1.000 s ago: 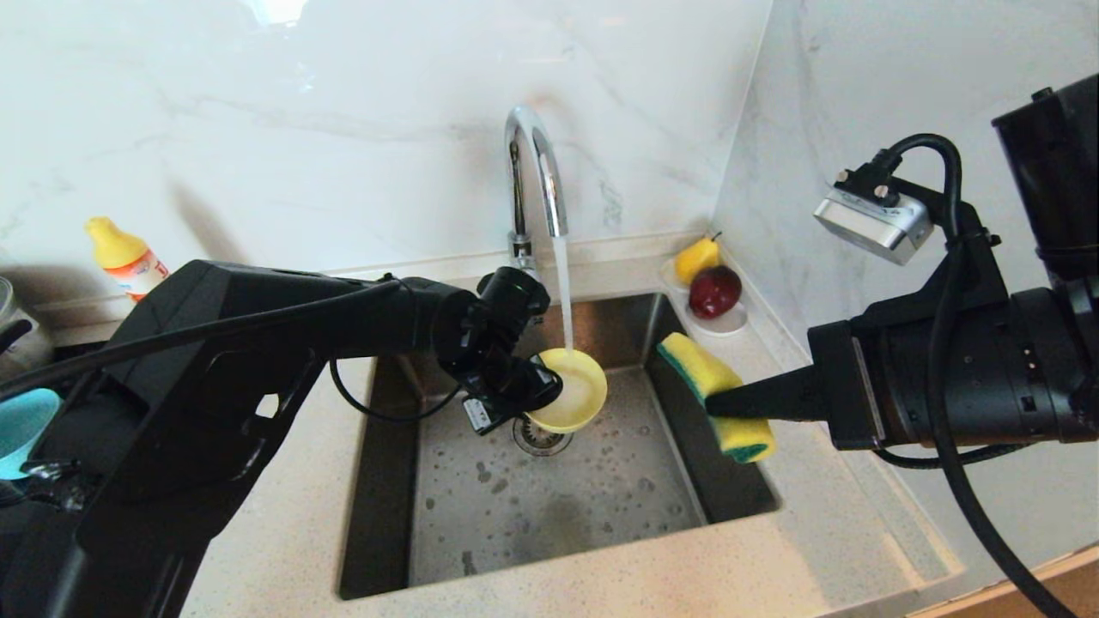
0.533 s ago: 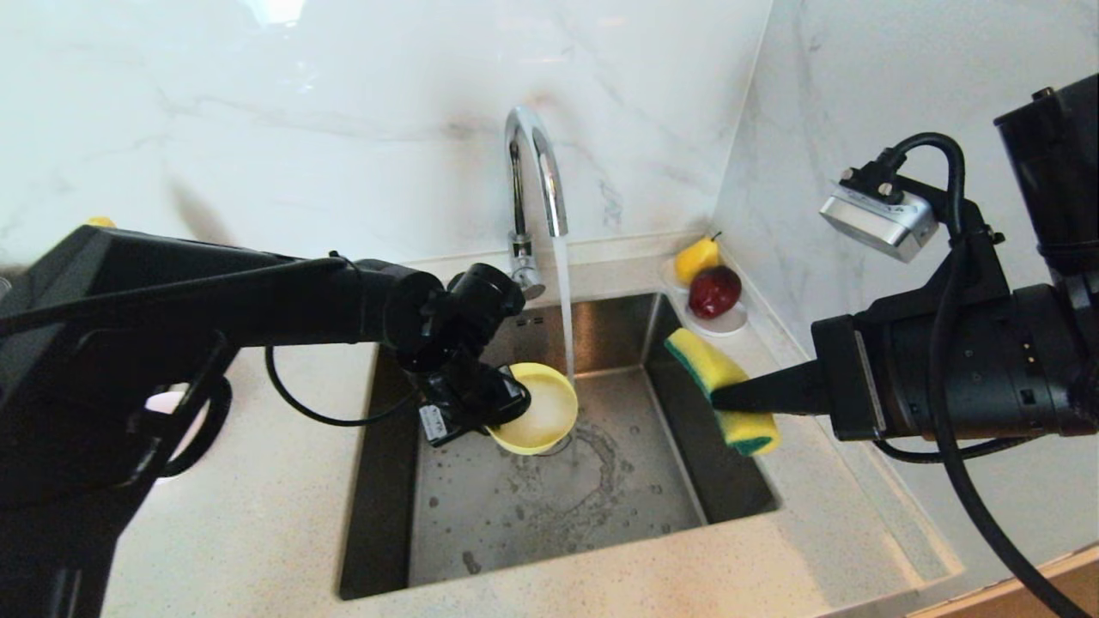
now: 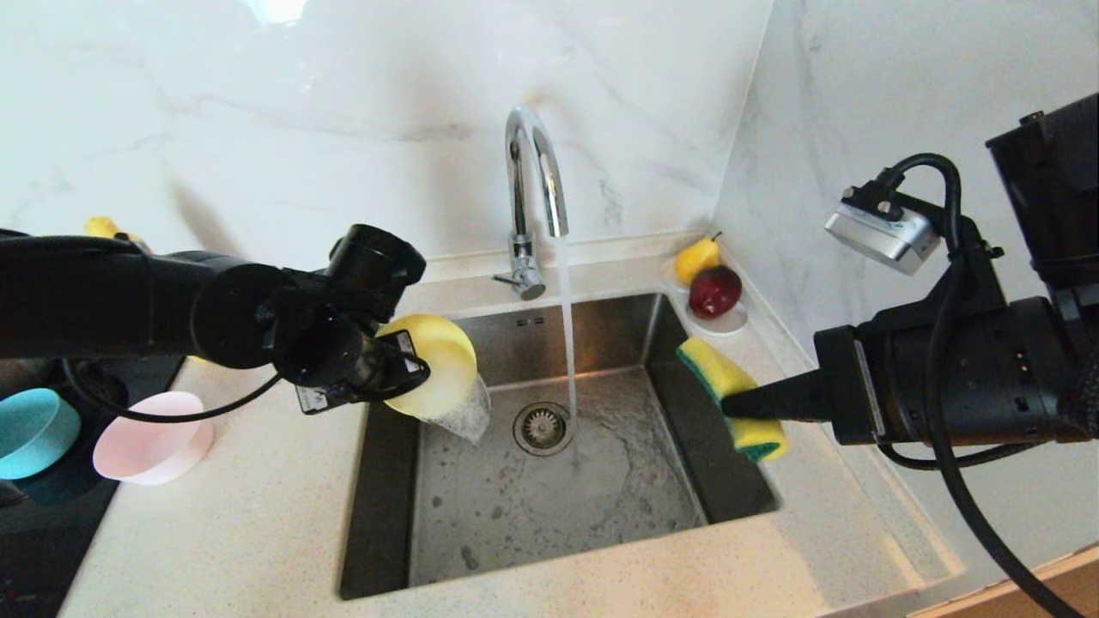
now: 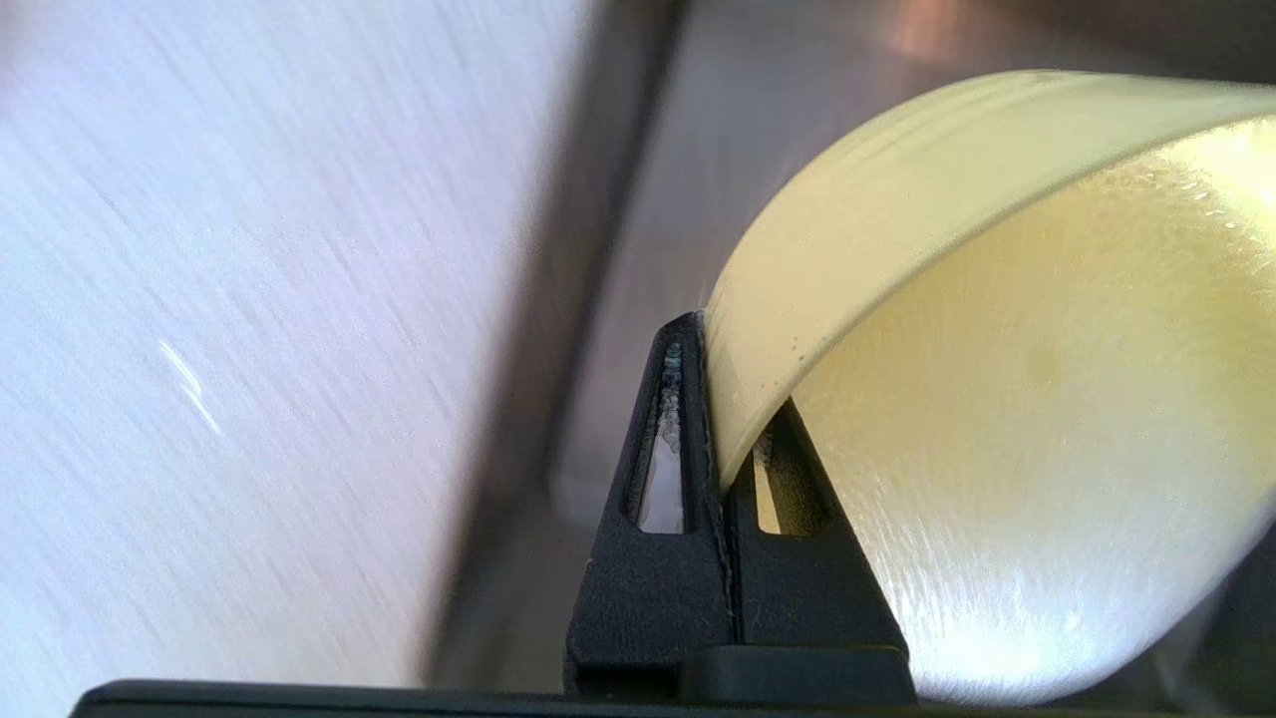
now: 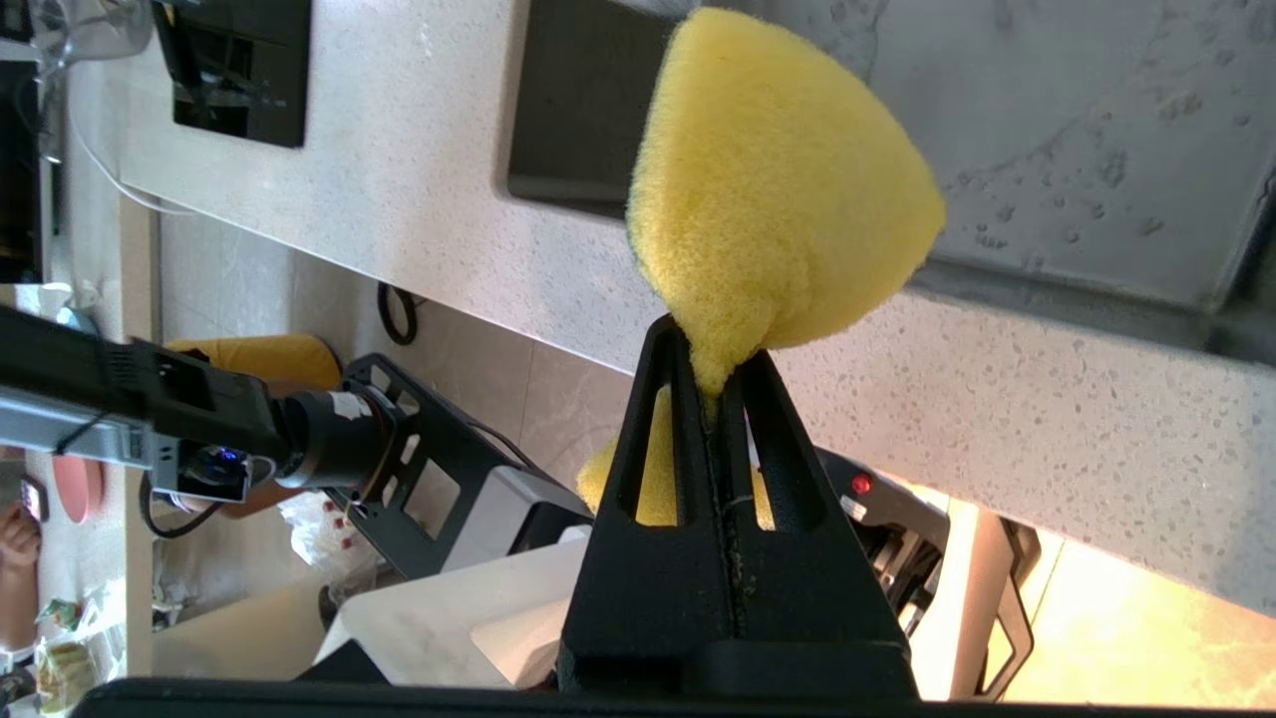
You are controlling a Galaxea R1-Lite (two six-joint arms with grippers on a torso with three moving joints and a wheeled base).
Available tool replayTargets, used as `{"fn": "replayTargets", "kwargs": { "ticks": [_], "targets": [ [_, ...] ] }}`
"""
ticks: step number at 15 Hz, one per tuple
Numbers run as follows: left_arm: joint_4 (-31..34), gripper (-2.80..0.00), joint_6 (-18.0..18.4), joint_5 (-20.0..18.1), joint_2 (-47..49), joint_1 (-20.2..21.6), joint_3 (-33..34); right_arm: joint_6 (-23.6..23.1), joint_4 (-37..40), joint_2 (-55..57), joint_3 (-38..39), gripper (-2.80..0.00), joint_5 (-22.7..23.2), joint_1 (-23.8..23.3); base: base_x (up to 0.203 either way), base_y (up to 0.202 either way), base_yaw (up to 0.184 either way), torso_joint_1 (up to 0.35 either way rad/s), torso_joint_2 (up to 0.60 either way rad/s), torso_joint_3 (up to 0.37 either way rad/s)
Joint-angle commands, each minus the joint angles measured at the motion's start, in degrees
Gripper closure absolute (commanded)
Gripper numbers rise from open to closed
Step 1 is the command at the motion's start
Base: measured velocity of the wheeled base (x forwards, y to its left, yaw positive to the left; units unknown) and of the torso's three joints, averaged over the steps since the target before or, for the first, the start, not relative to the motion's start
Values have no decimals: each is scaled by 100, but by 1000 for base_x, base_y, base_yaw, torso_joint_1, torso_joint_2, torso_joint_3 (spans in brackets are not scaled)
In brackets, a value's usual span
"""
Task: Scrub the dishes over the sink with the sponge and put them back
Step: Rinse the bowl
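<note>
Tipping the pinched yellow bowl (image 3: 434,365), left hand (image 3: 403,371) hovers; right hand (image 3: 730,403) clamps sponge (image 3: 730,396).

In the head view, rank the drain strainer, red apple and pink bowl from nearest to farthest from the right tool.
From the right tool, shut on the sponge:
1. red apple, back right corner
2. drain strainer, sink floor
3. pink bowl, left counter

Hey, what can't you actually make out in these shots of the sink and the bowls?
- Blue bowl: head view, cut off by the picture's edge.
- Bottle by the wall: head view, hidden behind the left arm.
- Sponge: right wrist view, green side turned away.
- Yellow bowl: left wrist view, far rim runs past the edge.
</note>
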Motion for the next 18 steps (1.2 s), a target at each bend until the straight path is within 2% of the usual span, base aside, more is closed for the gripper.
{"fn": "replayTargets", "kwargs": {
  "ticks": [1, 5, 7, 9, 10, 12, 14, 18],
  "targets": [
    [-1739, 0, 687, 216, -538, 135, 613, 20, 13, 9, 84, 0, 14, -1, 0, 0, 0, 0, 0, 0],
    [-4901, 0, 2458, 304, -787, 198, 1436, 11, 13, 76, 78, 0, 37, -1, 0, 0, 0, 0, 0, 0],
    [-6088, 0, 3054, 293, -811, 233, 1695, 19, 13, 67, 96, 0, 49, -1, 0, 0, 0, 0, 0, 0],
    [-7056, 0, 3498, 211, -847, 273, 1764, 25, 13, 50, 96, 0, 40, -1, 0, 0, 0, 0, 0, 0],
    [-7328, 0, 3742, 104, -929, 279, 1769, 29, 13, 50, 96, 0, 43, -1, 0, 0, 0, 0, 0, 0],
    [-7617, 0, 3976, -224, -1184, 281, 1782, 30, 13, 32, 95, 0, 47, -1, 0, 0, 0, 0, 0, 0],
    [-7676, 0, 4051, -548, -1471, 281, 1794, 37, 22, 15, 69, 0, 40, -1, 0, 0, 0, 0, 0, 0],
    [-7673, 0, 4097, -803, -1760, 281, 1956, 37, 22, -3, 61, 0, 49, 8, 0, 0, 0, 0, 0, 0]
  ]
}}
